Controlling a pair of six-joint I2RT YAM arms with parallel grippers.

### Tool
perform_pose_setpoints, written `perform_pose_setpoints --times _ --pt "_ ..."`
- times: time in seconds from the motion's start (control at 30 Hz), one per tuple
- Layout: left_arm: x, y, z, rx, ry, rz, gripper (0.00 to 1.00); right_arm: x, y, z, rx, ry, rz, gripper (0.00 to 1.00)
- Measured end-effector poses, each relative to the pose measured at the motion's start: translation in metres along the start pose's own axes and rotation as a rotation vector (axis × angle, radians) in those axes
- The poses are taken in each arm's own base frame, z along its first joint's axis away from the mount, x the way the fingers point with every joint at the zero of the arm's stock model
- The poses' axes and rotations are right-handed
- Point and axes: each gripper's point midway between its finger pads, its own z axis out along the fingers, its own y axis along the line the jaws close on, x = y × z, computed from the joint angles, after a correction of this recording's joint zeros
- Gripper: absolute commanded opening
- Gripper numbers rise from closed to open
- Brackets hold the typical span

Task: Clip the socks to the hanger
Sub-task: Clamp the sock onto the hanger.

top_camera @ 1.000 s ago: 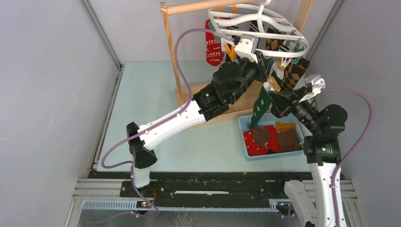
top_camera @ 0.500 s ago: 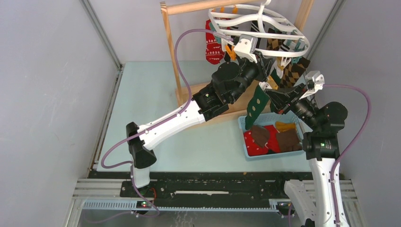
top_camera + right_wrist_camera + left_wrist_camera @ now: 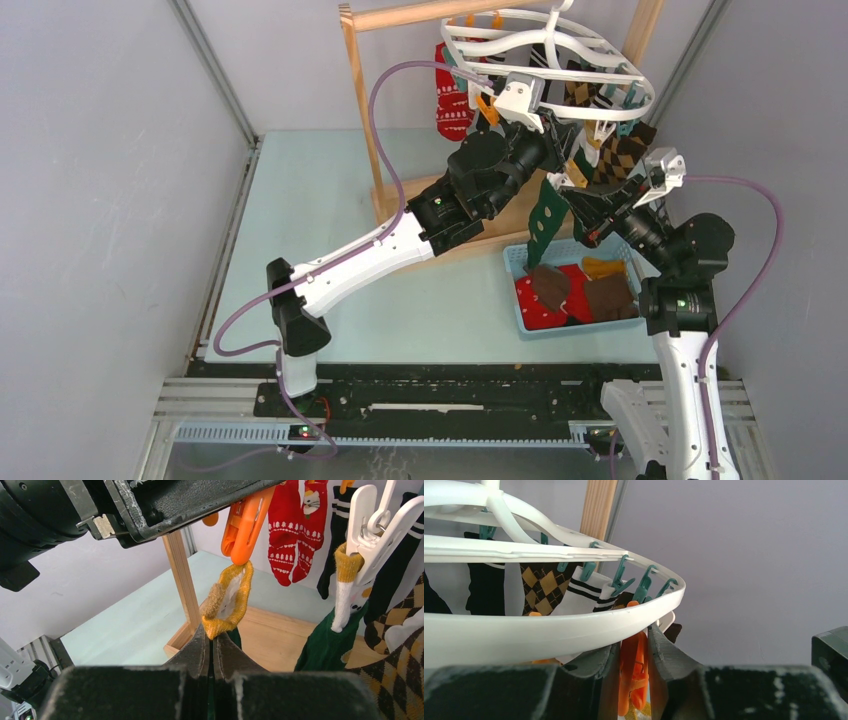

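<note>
The white oval hanger (image 3: pixel 560 45) hangs from the wooden rack with socks clipped round its rim (image 3: pixel 549 630). My left gripper (image 3: pixel 633 640) reaches up under the rim and is shut on an orange clip (image 3: pixel 634 672). My right gripper (image 3: pixel 211 635) is shut on a dark green sock (image 3: pixel 545 225), pinching it just below its yellow cuff (image 3: pixel 230 600). The cuff stands up right under the orange clip (image 3: pixel 245 525), and its top edge touches the clip's lower tip. Whether the clip bites the cuff I cannot tell.
A blue basket (image 3: pixel 515 265) at the right holds red and brown socks. The wooden rack's post (image 3: pixel 365 120) and base stand behind. A second green sock (image 3: pixel 330 645) hangs in a white clip beside red socks (image 3: pixel 295 530) and argyle ones.
My right gripper has barely moved, still holding the green sock with its cuff under the orange clip. The left arm has barely moved.
</note>
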Motion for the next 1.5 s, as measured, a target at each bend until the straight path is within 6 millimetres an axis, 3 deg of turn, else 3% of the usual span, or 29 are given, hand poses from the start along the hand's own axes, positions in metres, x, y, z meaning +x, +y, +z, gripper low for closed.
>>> perform_pose_setpoints --times 0.47,1.5 --pt "0.000 0.000 0.000 0.004 0.002 -0.006 0.10 0.004 -0.005 0.004 0.005 0.013 0.029 0.00" --pt "0.010 0.004 -0.001 0.019 0.000 -0.024 0.10 -0.014 0.000 0.007 -0.020 -0.031 -0.012 0.00"
